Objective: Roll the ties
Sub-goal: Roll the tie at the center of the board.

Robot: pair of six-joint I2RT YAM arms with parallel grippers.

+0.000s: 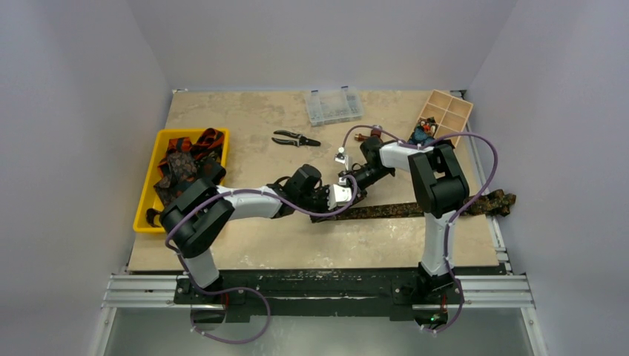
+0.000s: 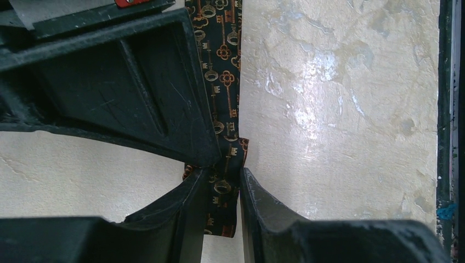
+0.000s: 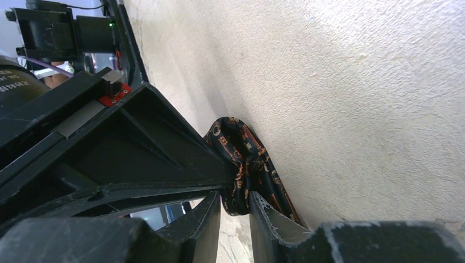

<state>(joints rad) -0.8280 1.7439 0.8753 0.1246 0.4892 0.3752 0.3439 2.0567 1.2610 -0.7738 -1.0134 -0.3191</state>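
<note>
Tie (image 1: pixel 400 210) in work: dark cloth with an orange key print, laid flat across the table (image 1: pixel 245 245) from the middle to the right edge, where its wide end hangs over.

Step in hand, as I judge it: starting the roll at the narrow end. My left gripper (image 2: pixel 222 176) is slightly open around the tip, which is folded back on itself. My right gripper (image 3: pixel 236 196) is closing on the same small loop from the opposite side, hard against my left fingers.

Next move calls for turning the loop over along the strip. Hold the cloth taut and the edges in line, and regrip one side at a time so the core cannot spring open.

Surface: beige mottled board, with some glare. More ties (image 1: pixel 182 159) lie heaped in a yellow tray (image 1: pixel 146 185) at left. Pliers (image 1: pixel 295 139), a clear box (image 1: pixel 334 106) and a wooden divided box (image 1: pixel 445 115) sit farther back. Plain pale walls close three sides.
</note>
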